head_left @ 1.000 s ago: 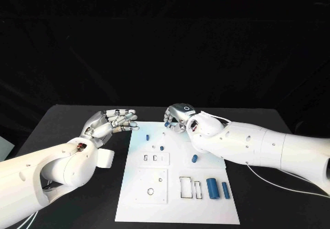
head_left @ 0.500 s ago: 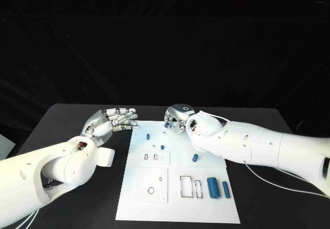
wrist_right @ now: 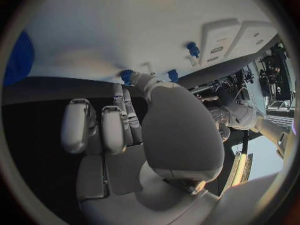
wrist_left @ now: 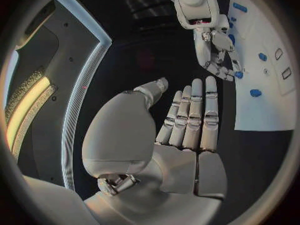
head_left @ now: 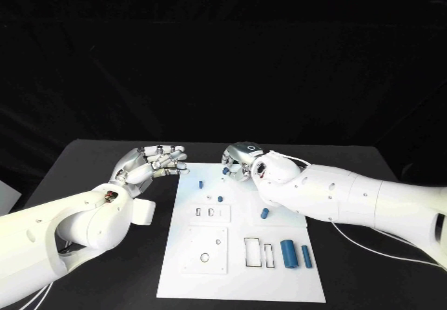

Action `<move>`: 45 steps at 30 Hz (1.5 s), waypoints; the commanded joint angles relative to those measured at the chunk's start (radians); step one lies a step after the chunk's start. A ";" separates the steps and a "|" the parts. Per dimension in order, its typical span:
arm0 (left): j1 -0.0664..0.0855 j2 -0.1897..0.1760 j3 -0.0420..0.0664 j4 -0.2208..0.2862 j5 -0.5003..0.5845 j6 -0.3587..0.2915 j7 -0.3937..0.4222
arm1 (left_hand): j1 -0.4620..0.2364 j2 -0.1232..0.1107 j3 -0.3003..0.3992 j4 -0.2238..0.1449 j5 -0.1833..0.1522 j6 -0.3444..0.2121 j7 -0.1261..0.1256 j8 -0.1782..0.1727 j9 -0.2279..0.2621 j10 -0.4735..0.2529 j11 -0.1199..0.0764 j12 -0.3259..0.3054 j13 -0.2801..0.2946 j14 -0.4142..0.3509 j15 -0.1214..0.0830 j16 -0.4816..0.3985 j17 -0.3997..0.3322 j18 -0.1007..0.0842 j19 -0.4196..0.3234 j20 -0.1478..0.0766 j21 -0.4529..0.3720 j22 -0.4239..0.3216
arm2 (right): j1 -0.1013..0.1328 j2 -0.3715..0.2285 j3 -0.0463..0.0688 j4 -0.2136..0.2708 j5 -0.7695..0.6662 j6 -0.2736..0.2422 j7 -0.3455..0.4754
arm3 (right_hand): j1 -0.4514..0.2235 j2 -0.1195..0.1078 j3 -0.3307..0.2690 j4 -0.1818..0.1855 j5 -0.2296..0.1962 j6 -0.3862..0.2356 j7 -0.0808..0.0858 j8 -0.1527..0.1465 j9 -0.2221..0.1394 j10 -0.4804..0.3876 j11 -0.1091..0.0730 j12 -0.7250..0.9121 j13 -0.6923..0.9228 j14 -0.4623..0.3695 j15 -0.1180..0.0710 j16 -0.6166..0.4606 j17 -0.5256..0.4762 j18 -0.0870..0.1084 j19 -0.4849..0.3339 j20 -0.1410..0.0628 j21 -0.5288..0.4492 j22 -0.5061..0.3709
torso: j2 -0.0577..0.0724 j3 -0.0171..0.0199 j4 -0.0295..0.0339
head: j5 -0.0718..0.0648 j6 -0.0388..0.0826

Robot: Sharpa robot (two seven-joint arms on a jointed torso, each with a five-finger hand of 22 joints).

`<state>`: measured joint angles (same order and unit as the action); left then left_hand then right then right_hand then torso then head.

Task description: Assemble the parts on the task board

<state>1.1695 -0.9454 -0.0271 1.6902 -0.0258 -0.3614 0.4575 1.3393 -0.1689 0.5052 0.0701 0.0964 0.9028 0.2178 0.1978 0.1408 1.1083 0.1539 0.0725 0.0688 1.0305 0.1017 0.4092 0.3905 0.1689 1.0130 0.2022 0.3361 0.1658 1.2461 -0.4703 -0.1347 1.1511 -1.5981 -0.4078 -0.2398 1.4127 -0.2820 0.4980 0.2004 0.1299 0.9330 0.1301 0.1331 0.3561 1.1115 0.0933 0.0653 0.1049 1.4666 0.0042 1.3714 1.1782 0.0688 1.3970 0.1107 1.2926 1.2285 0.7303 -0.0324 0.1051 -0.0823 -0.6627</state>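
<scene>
I can read no writing, number, brand or sign anywhere: none on the task board (head_left: 244, 258), none on the blue parts (head_left: 289, 254), and none on my left hand (head_left: 152, 165) or my right hand (head_left: 244, 159).

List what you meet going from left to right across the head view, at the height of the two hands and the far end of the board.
Left hand → blue part standing on the task board → right hand, fingertips on a small blue part at the board's far edge.
</scene>
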 commanded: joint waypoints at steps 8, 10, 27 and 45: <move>0.003 -0.004 0.001 0.000 0.003 0.017 0.005 | 0.004 0.001 0.006 0.001 -0.001 0.007 0.000 0.007 0.002 0.007 0.003 -0.006 0.000 -0.006 0.000 0.003 0.002 0.010 -0.008 -0.002 0.004 0.002 | 0.001 -0.082 0.001 0.081 0.002 -0.046 0.002 | 0.061 0.055 -0.243 0.033 -0.004 -0.056 -0.021 -0.037 -0.013 -0.086 0.012 0.028 -0.024 0.020 0.014 -0.023 -0.054 0.026 -0.024 0.008 -0.081 -0.074 | -0.002 0.0002 -0.0049 | 0.001 0.007; 0.004 -0.006 0.001 -0.001 0.003 0.017 0.006 | 0.004 0.001 0.006 0.001 -0.001 0.007 0.000 0.007 0.002 0.007 0.003 -0.006 0.000 -0.006 0.000 0.003 0.002 0.010 -0.008 -0.002 0.004 0.002 | 0.004 -0.117 0.003 0.114 0.007 -0.056 0.000 | 0.074 0.061 -0.249 0.041 0.004 -0.042 -0.014 -0.032 -0.012 -0.072 0.008 0.042 -0.023 0.020 0.011 -0.022 -0.054 0.023 -0.015 0.006 -0.072 -0.061 | -0.002 0.0006 -0.0073 | 0.001 0.009; 0.003 -0.006 0.001 -0.014 0.003 0.026 0.008 | 0.004 0.001 0.007 0.000 -0.001 0.008 -0.001 0.007 0.002 0.008 0.002 -0.006 0.000 -0.007 0.000 0.006 0.004 0.010 -0.009 -0.002 0.006 0.004 | 0.044 -0.363 0.025 0.244 0.244 0.040 0.028 | 0.054 0.040 -0.347 0.090 0.059 -0.007 -0.003 0.016 0.000 0.244 -0.071 0.618 0.505 0.067 -0.055 0.108 0.164 -0.031 0.096 -0.041 0.133 0.180 | -0.006 0.0112 -0.0276 | -0.002 0.017; 0.003 -0.001 0.001 -0.023 0.003 0.032 0.006 | 0.004 0.001 0.007 0.000 -0.001 0.008 -0.001 0.007 0.002 0.008 0.002 -0.006 0.000 -0.007 0.000 0.006 0.004 0.010 -0.009 -0.002 0.006 0.004 | 0.026 -0.316 0.025 0.151 0.276 0.127 0.004 | 0.047 0.072 -0.425 0.089 0.061 -0.061 0.027 0.075 0.005 0.429 -0.019 1.471 1.429 0.102 -0.004 0.196 0.382 -0.063 0.161 -0.008 0.259 0.322 | -0.004 0.0118 -0.0214 | -0.003 0.005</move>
<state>1.1701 -0.9490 -0.0269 1.6660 -0.0255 -0.3500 0.4570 1.3393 -0.1689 0.5064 0.0689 0.0964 0.9028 0.2178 0.2014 0.1413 1.1118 0.1573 0.0725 0.0687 1.0291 0.1004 0.4092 0.3936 0.1689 1.0093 0.1985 0.3359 0.1684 1.2736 -0.7904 -0.1098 1.3089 -1.3315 -0.3111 -0.2324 1.4579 -0.2182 0.0759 0.2924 0.1842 0.8756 0.1530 0.2019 0.3620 1.4668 0.0644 1.5312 1.3084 1.4664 -0.0071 1.5624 1.3081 0.0138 1.4644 0.0953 1.5461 1.3080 0.7261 -0.0203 0.0832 -0.0848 -0.6562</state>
